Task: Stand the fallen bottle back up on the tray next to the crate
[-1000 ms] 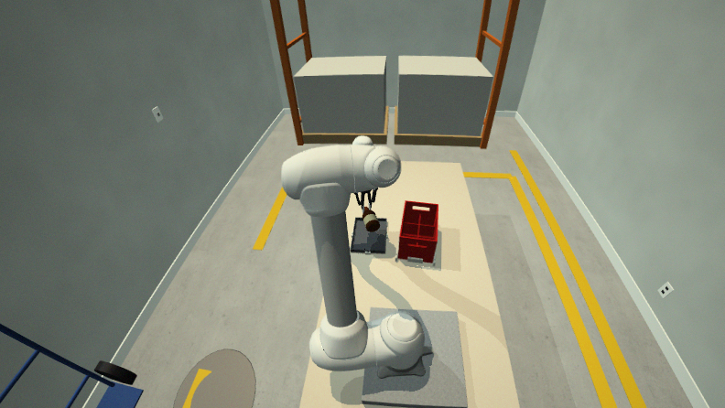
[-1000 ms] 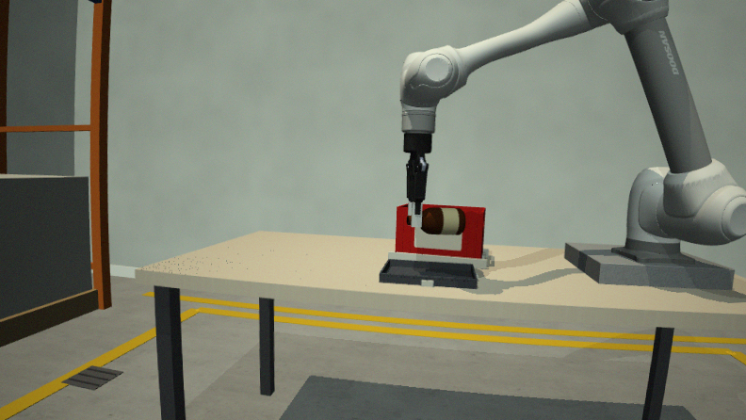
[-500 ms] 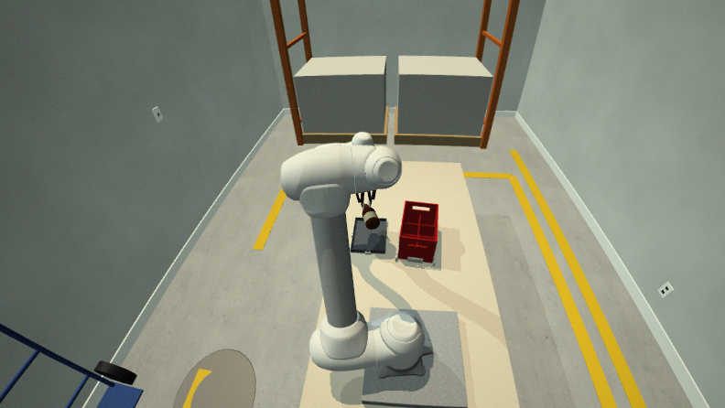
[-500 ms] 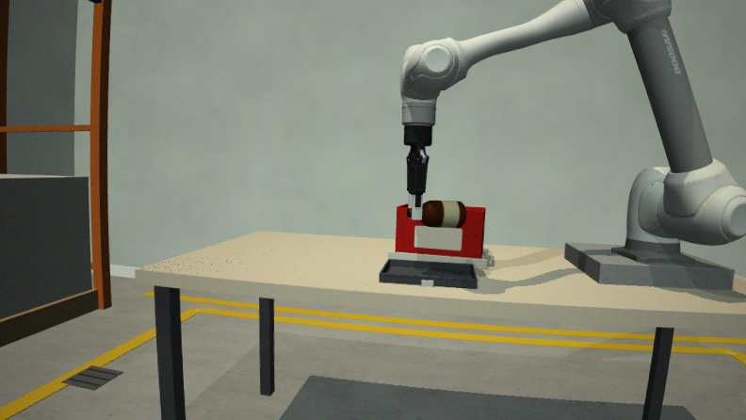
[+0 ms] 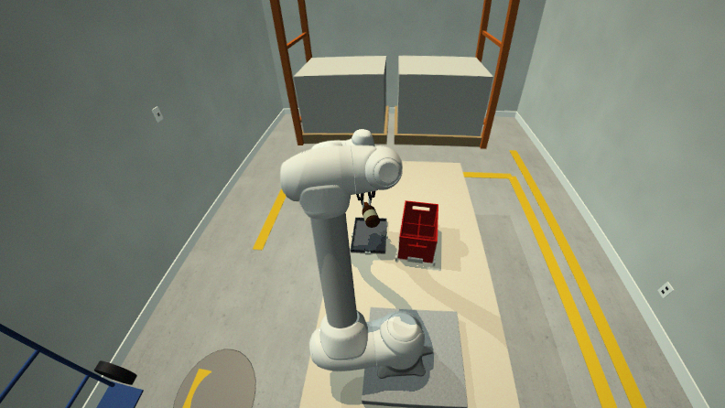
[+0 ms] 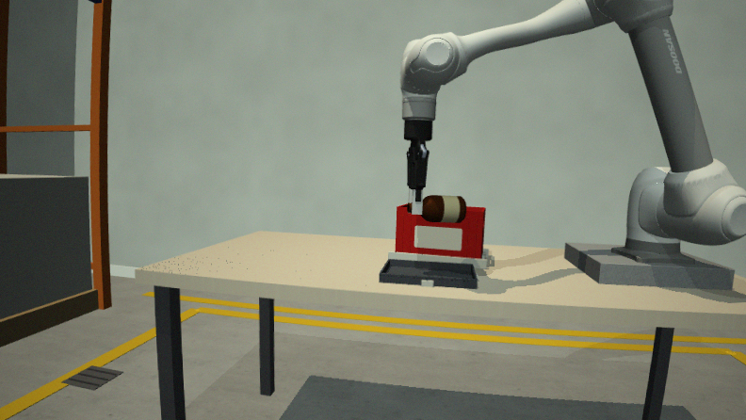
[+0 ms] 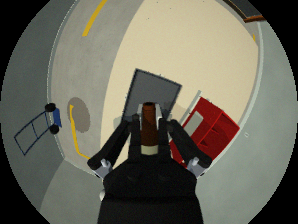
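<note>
The fingers (image 5: 366, 198) (image 6: 416, 201), only slightly apart, grip the bottle (image 5: 371, 216) (image 6: 444, 209) (image 7: 149, 127) by its neck. It lies on its side in the air above the tray (image 5: 368, 249) (image 6: 428, 278) (image 7: 136, 95), not touching it. Beside the tray, a little apart, the red crate (image 5: 416, 248) (image 6: 404, 234) (image 7: 222, 125) stands upright. Under the tray is the bench (image 5: 446, 187) (image 6: 323, 261) (image 7: 200, 50).

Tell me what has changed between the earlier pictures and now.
The gripper has risen straight up a little, carrying the bottle higher above the tray. Nothing was newly gripped or let go: the bottle was already held by its neck. It stays roughly horizontal, and the tray and red crate show no visible shift.
</note>
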Controlling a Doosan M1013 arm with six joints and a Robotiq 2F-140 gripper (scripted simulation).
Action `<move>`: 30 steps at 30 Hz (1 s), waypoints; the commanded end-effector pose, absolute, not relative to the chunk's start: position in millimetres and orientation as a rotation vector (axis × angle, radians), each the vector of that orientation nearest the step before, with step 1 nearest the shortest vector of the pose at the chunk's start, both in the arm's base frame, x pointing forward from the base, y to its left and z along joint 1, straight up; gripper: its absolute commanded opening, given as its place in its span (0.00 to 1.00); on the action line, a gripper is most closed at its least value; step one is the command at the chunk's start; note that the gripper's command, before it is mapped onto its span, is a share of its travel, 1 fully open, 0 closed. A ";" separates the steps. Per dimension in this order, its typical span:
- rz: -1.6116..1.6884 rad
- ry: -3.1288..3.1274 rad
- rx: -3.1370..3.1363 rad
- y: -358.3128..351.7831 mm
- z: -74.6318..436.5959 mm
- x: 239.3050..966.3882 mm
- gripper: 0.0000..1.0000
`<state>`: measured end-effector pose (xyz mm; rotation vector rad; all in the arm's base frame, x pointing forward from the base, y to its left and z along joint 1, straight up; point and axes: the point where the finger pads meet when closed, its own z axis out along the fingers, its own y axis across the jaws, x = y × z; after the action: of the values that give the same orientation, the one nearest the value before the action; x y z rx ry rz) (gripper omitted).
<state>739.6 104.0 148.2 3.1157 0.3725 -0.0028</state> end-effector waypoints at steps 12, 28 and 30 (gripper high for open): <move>-0.003 0.373 3.116 104.0 155.9 739.6 0.10; -0.003 0.373 3.116 104.0 158.5 739.6 0.10; -0.003 0.373 3.116 104.0 158.5 739.6 0.10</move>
<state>739.6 104.0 158.4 3.1157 0.3725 -0.0028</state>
